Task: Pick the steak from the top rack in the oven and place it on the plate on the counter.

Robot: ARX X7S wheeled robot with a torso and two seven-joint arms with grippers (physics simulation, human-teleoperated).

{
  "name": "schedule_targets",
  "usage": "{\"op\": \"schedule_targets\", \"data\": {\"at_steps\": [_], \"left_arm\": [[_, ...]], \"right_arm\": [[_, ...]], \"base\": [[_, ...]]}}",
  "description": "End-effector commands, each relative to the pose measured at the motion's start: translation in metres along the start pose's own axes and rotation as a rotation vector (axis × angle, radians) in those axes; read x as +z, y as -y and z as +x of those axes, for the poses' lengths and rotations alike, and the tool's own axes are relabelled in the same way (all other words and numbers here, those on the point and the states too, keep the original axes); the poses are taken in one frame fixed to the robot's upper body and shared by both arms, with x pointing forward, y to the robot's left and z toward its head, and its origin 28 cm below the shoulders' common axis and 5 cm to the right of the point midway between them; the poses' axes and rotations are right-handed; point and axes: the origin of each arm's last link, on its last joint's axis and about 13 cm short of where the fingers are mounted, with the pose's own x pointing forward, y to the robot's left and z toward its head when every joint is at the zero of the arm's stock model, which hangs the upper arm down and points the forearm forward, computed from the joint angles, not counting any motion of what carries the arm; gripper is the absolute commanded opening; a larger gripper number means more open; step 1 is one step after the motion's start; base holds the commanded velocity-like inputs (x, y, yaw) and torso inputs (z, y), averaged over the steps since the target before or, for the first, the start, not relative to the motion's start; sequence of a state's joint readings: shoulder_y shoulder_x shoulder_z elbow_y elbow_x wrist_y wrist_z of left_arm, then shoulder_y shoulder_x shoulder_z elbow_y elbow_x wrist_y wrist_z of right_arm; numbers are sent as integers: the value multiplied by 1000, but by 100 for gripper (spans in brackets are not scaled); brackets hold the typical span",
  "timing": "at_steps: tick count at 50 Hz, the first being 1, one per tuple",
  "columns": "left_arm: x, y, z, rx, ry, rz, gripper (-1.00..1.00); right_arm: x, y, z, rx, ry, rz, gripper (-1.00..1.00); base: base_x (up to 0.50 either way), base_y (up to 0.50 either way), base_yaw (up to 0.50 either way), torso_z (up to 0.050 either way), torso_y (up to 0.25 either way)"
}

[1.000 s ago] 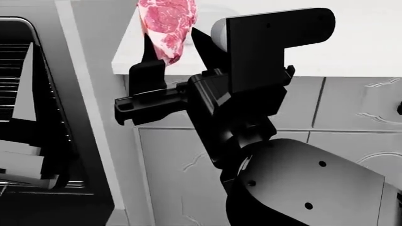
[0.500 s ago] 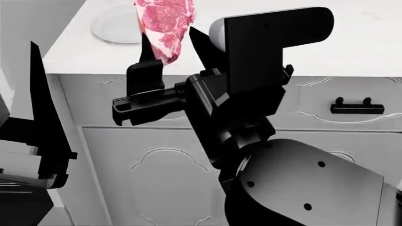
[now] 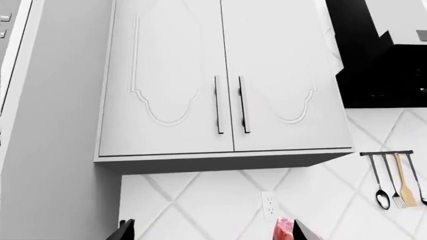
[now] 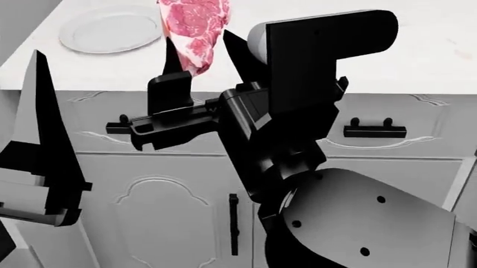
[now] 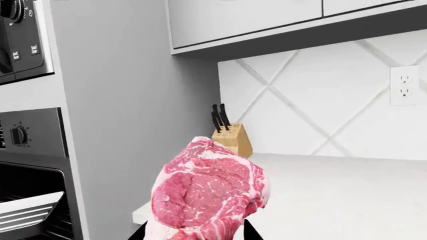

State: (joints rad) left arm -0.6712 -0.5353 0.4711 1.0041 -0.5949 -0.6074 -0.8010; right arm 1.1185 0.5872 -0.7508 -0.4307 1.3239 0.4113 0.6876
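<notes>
My right gripper (image 4: pixel 201 53) points up and is shut on the steak (image 4: pixel 195 25), a pink-red marbled slab held just in front of the counter (image 4: pixel 417 50) edge. In the right wrist view the steak (image 5: pixel 210 192) fills the gap between the right gripper's (image 5: pixel 195 232) jaws. The white plate (image 4: pixel 110 30) lies on the counter, to the left of the steak and beyond it. My left gripper (image 3: pixel 212 232) is open and empty; one finger (image 4: pixel 44 123) shows at the head view's left. The oven (image 5: pixel 27 175) shows only in the right wrist view.
Grey cabinet fronts with a drawer handle (image 4: pixel 375 131) and a door handle (image 4: pixel 233 223) stand below the counter. A knife block (image 5: pixel 232 137) stands at the counter's back corner. Wall cabinets (image 3: pixel 227 75), a black hood (image 3: pixel 380 50) and a utensil rail (image 3: pixel 393 180) hang above.
The head view has swung right: the oven has left it, and the plate has come into view and slid left. The right gripper still holds the steak in the same pose.
</notes>
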Motion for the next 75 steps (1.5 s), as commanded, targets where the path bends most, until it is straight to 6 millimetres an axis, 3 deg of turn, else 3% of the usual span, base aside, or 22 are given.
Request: {"op": "schedule_targets", "data": {"at_steps": [1,43,67,75], "left_arm": [[0,0,0,-2,-3,0,100],[0,3,0,-14,-5,-6,100],[-2,3,0,-19,-8,-5,100],[-1,2,-1,-16,-6,-6,100]], "right_arm": [[3,1,1,-9,20,-23,-100],[3,-2,-2,17,48,-25,-100],[4,4,2,-45,70,-32,-100],[4,3,2,-47,67,-44,-100]], "base": [[500,-154,0,0,0],[500,-147,0,0,1],[0,0,0,0,0],[34,1,477,0,1]]}}
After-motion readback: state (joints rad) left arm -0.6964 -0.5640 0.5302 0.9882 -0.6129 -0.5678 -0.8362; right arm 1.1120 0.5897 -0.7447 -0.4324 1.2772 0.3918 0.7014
